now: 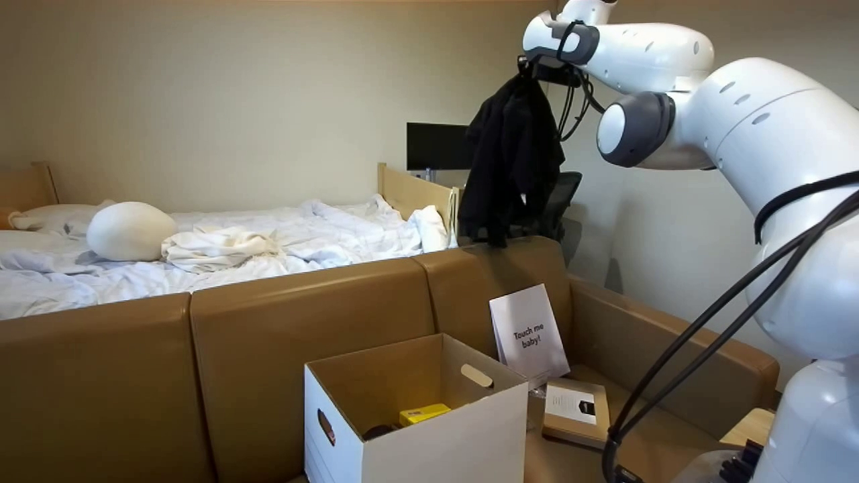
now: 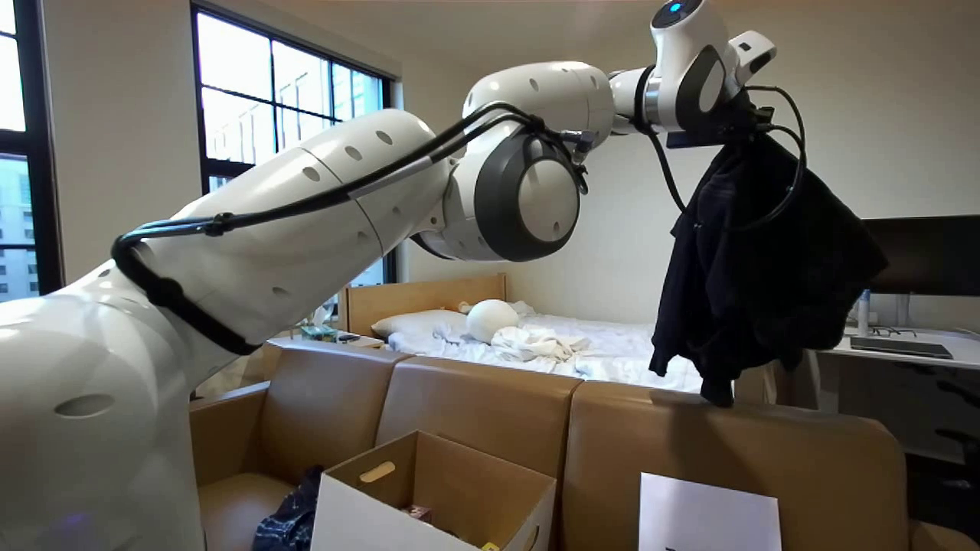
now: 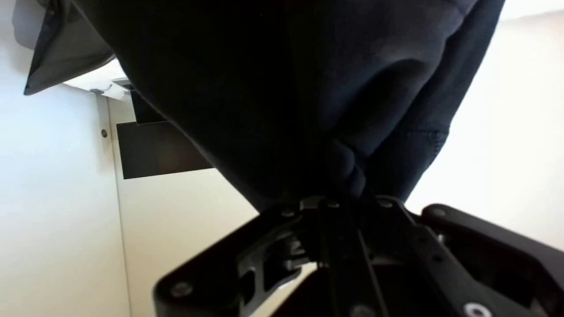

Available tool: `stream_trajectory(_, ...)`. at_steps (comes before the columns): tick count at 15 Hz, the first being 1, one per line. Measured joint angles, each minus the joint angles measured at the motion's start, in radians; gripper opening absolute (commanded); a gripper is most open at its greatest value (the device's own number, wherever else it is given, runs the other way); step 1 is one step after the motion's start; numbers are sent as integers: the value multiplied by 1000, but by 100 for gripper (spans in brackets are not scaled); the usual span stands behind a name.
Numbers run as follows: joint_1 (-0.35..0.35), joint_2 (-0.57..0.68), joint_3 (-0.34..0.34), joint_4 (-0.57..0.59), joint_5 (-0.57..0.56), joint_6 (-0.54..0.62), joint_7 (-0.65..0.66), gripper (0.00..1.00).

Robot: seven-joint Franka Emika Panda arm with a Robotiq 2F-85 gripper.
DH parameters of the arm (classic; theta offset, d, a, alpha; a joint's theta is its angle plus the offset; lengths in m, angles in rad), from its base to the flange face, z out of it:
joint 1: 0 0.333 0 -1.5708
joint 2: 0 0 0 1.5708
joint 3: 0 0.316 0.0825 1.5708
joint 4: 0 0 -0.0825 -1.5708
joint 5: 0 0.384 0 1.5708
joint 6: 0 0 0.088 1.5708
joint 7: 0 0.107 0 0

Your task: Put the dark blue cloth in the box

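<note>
The dark blue cloth [image 1: 513, 147], nearly black and garment-like, hangs from my gripper [image 1: 527, 69]. It also hangs in the other exterior view [image 2: 758, 260] and fills the upper wrist view [image 3: 264, 101]. My gripper [image 3: 352, 204] is shut on its bunched upper part; the fingertips are partly hidden in dark folds. The cloth hangs high, its lower end around the height of the sofa back's top. The white box [image 1: 443, 439], brown inside, stands open on the sofa, well below the cloth and to one side; it shows in both exterior views [image 2: 383, 509]. A yellow item [image 1: 424, 414] lies in it.
A brown sofa [image 1: 315, 302] runs behind the box. A white sign [image 1: 530, 332] and a flat brown package [image 1: 576, 410] are beside the box. A patterned dark blue cloth [image 2: 289, 516] lies on the seat. A bed [image 1: 302, 228] and a monitor [image 2: 930, 256] stand behind.
</note>
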Motion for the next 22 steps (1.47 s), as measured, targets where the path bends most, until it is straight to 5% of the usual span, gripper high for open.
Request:
stream_trajectory(8, -57, -3, -85, 2, -1, 87, 349, 5)
stream_trajectory(13, -108, -8, -118, 2, -1, 83, 440, 5)
stream_trajectory(22, -164, 84, -208, -35, -126, -332, 418, 5)
